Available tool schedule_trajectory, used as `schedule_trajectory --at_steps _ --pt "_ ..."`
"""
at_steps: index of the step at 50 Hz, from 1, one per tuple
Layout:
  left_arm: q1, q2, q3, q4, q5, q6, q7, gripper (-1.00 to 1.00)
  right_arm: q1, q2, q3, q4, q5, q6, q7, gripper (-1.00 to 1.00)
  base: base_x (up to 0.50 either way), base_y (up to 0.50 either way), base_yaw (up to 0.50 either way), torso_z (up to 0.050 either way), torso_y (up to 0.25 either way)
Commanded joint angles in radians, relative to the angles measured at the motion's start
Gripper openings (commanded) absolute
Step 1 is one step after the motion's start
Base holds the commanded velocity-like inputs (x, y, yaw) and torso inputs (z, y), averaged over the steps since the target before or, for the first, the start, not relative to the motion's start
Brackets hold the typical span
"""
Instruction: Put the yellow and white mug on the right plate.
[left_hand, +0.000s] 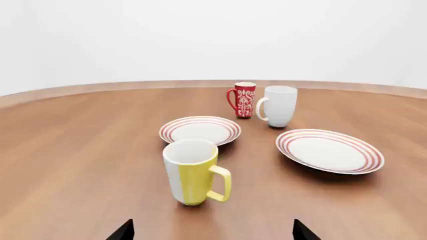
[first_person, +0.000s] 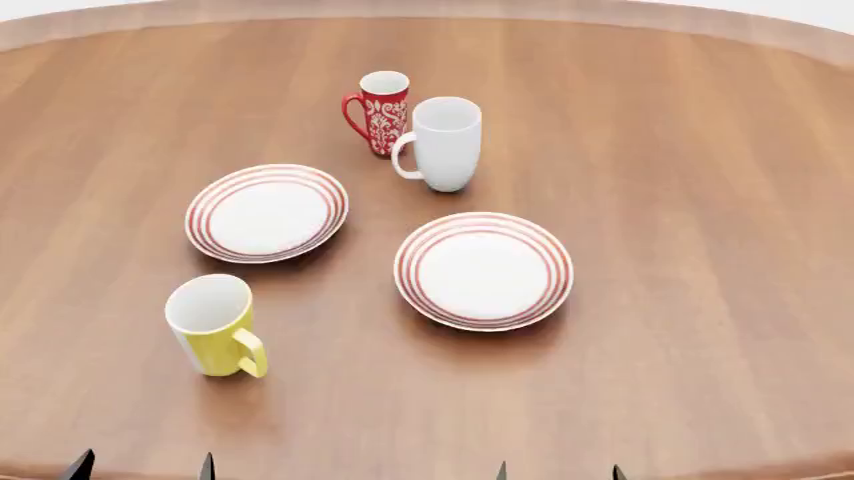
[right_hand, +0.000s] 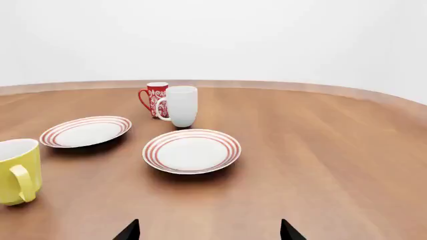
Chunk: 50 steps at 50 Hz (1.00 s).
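The yellow and white mug (first_person: 214, 325) stands upright on the wooden table at the front left, its handle turned toward the near right; it also shows in the left wrist view (left_hand: 193, 171) and the right wrist view (right_hand: 16, 171). The right plate (first_person: 483, 270), white with red rings, lies bare near the middle (left_hand: 329, 150) (right_hand: 191, 150). My left gripper (first_person: 140, 466) is open at the near edge, a little short of the mug (left_hand: 212, 231). My right gripper (first_person: 558, 470) is open too, near the edge in front of the right plate (right_hand: 208, 230). Both hold nothing.
A second red-ringed plate (first_person: 267, 212) lies at the left, behind the yellow mug. A tall white mug (first_person: 442, 143) and a slim red patterned mug (first_person: 380, 111) stand together behind the plates. The round table's rim (first_person: 747, 20) curves at the back.
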Motion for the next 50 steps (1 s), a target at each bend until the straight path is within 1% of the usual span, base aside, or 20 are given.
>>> schedule_trajectory --at_steps 1,13,17,18,35,37,40,41,42,43,44,46,47,49,50 --pt "0.002 -0.016 0.019 0.012 -0.016 -0.009 -0.019 1.00 0.001 0.016 -0.020 0.005 0.018 -0.004 0.017 1.00 0.00 0.00 0.00 0.000 0.000" --pt "0.000 -0.049 0.057 0.005 -0.050 -0.011 -0.055 1.00 -0.001 0.049 -0.063 0.003 0.055 0.002 0.047 1.00 0.00 0.00 0.00 0.000 0.000" --pt "-0.002 -0.056 0.071 0.001 -0.042 -0.017 -0.064 1.00 -0.004 0.055 -0.070 -0.008 0.059 0.012 0.055 1.00 0.00 0.00 0.00 0.000 0.000" --pt "-0.002 -0.011 0.019 -0.004 0.007 -0.018 -0.012 1.00 -0.006 0.010 -0.017 -0.009 0.013 0.015 0.003 1.00 0.00 0.00 0.00 0.000 0.000" --pt "-0.008 -0.055 0.070 -0.015 -0.033 -0.001 -0.072 1.00 -0.002 0.054 -0.070 -0.010 0.058 0.023 0.052 1.00 0.00 0.00 0.00 0.000 0.000" --pt "0.003 -0.057 0.072 -0.006 -0.020 0.077 -0.092 1.00 -0.002 0.058 -0.074 -0.012 0.058 0.012 0.057 1.00 0.00 0.00 0.00 0.000 0.000" --pt "0.028 -0.068 0.081 0.025 0.076 0.282 -0.164 1.00 -0.018 0.061 -0.078 -0.031 0.055 -0.122 0.065 1.00 0.00 0.00 0.00 0.000 0.000" --pt "0.041 -0.068 0.071 0.049 0.102 0.368 -0.202 1.00 -0.031 0.059 -0.073 -0.044 0.067 -0.247 0.060 1.00 0.00 0.00 0.00 0.000 0.000" --pt "0.043 -0.070 0.069 0.046 0.123 0.412 -0.223 1.00 -0.039 0.061 -0.074 -0.052 0.063 -0.293 0.061 1.00 0.00 0.00 0.00 0.000 0.000" --pt "0.059 -0.068 0.050 0.077 0.168 0.531 -0.279 1.00 -0.058 0.062 -0.073 -0.074 0.029 -0.443 0.074 1.00 0.00 0.00 0.00 0.000 0.000" --pt "0.063 -0.068 0.041 0.082 0.190 0.593 -0.310 1.00 -0.065 0.064 -0.074 -0.079 0.025 -0.508 0.075 1.00 0.00 0.00 0.00 0.000 0.000" --pt "0.079 -0.071 0.025 0.112 0.212 0.702 -0.355 1.00 -0.073 0.063 -0.068 -0.073 -0.002 -0.642 0.096 1.00 0.00 0.00 0.00 0.000 0.000" --pt "0.087 -0.069 0.014 0.125 0.246 0.742 -0.378 1.00 -0.075 0.061 -0.062 -0.076 -0.012 -0.683 0.107 1.00 0.00 0.00 0.00 0.000 0.000" --pt "0.102 -0.073 0.012 0.137 0.263 0.813 -0.405 1.00 -0.075 0.063 -0.062 -0.070 -0.011 -0.735 0.116 1.00 0.00 0.00 0.00 0.000 0.000" --pt "0.105 -0.072 0.008 0.139 0.277 0.823 -0.413 1.00 -0.075 0.065 -0.063 -0.071 -0.014 -0.742 0.120 1.00 0.00 0.00 0.00 0.000 0.000"
